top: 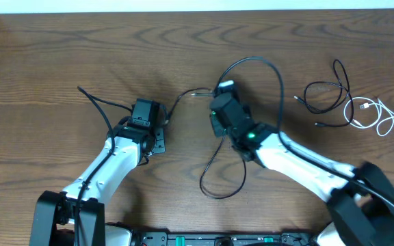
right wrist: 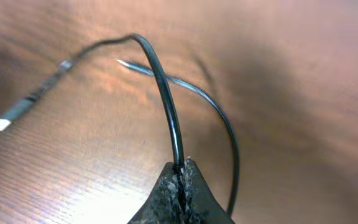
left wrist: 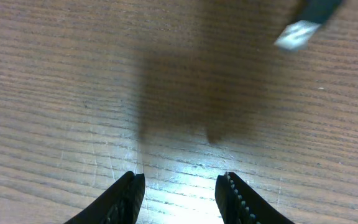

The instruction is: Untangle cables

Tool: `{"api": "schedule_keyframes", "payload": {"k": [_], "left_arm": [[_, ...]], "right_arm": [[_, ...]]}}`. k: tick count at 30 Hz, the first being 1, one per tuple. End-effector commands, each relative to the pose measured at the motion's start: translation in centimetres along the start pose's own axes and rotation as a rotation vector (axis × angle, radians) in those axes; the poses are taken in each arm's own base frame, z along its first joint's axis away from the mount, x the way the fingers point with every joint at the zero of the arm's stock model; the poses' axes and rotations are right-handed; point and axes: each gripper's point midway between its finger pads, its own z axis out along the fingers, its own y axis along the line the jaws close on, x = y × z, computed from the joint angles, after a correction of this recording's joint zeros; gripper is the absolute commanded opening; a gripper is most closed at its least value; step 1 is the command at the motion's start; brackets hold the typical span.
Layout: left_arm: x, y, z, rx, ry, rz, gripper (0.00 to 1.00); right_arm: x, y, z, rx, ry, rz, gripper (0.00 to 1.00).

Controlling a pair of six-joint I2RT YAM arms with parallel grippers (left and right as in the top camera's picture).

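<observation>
The right tool [right wrist: 180,173] is clenched tight on a thin black cord [right wrist: 166,106]. From the tool, one end of the cord reaches toward 9 o'clock. A loop lies toward 6 o'clock on the brown wooden counter [top: 60,55]. The left tool [left wrist: 180,193] sits at 9 o'clock from the right one. It is released, with only bare wood between its jaws. A small silver plug end [left wrist: 297,32] lies near it, at 1 o'clock in the left wrist view. Far off at 3 o'clock lie one more thin black cord [top: 323,96] and one thin white cord [top: 378,116], touching each other.
</observation>
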Motion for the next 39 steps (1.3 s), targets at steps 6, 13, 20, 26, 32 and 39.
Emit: {"api": "schedule_keyframes", "payload": {"k": [6, 13, 20, 26, 32, 39], "left_arm": [[0.5, 0.6, 0.4, -0.028, 0.016, -0.008, 0.43], [0.5, 0.6, 0.4, -0.028, 0.017, -0.008, 0.43], [0.5, 0.6, 0.4, -0.028, 0.016, -0.008, 0.43], [0.5, 0.7, 0.4, -0.029, 0.017, -0.008, 0.43], [0.6, 0.7, 0.5, -0.03, 0.021, -0.007, 0.43], [0.6, 0.7, 0.6, -0.03, 0.023, -0.007, 0.43]], "right_arm": [[-5.0, -3.8, -3.6, 0.07, -0.139, -0.155, 0.01], [-7.8, -9.2, -6.3, 0.234, -0.213, -0.16, 0.01], [-8.0, -16.3, -7.5, 0.486, -0.172, -0.194, 0.01], [-6.4, -20.4, -7.5, 0.543, -0.107, -0.117, 0.01], [-4.1, -24.1, -8.0, 0.604, -0.045, 0.046, 0.01], [-0.7, -29.0, -9.0, 0.701, 0.019, 0.263, 0.01]]}}
